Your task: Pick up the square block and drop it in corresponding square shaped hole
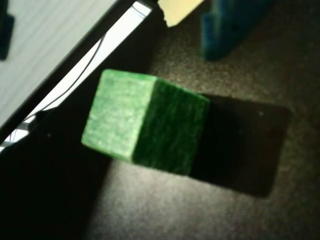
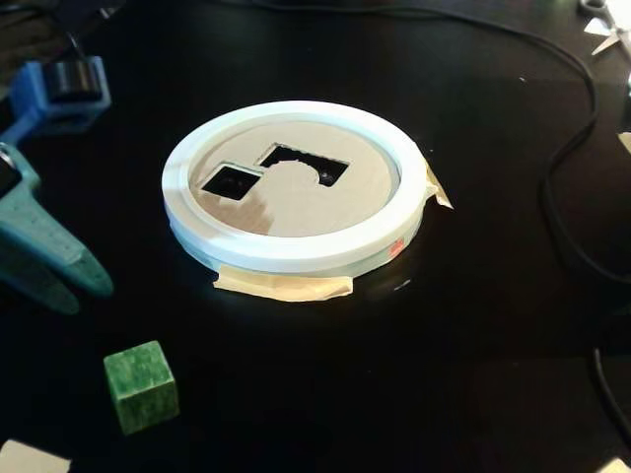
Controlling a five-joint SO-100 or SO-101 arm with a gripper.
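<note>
We saw the green square block (image 2: 141, 385) resting on the black table (image 2: 473, 325) near its front-left corner in the fixed view, untouched. The gripper (image 2: 61, 286) hovered just beyond it by the left edge, its teal fingers (image 2: 44, 241) slightly apart, empty. The white ring sorter (image 2: 296, 187), with its square hole (image 2: 232, 181), sat mid-table.

This looks like a hobbyist's robotics bench rather than a kitchen or shop. The table (image 2: 473, 325) is a plain black surface, and the round white sorting tray (image 2: 296, 251) is fixed to it with strips of masking tape (image 2: 286, 286) at its 6 and 3 o'clock edges. A loose black cable (image 2: 567, 168) trails across the table at 3 o'clock, and blue 3D-printed arm parts (image 2: 59, 89) stand at 10 o'clock.
</note>
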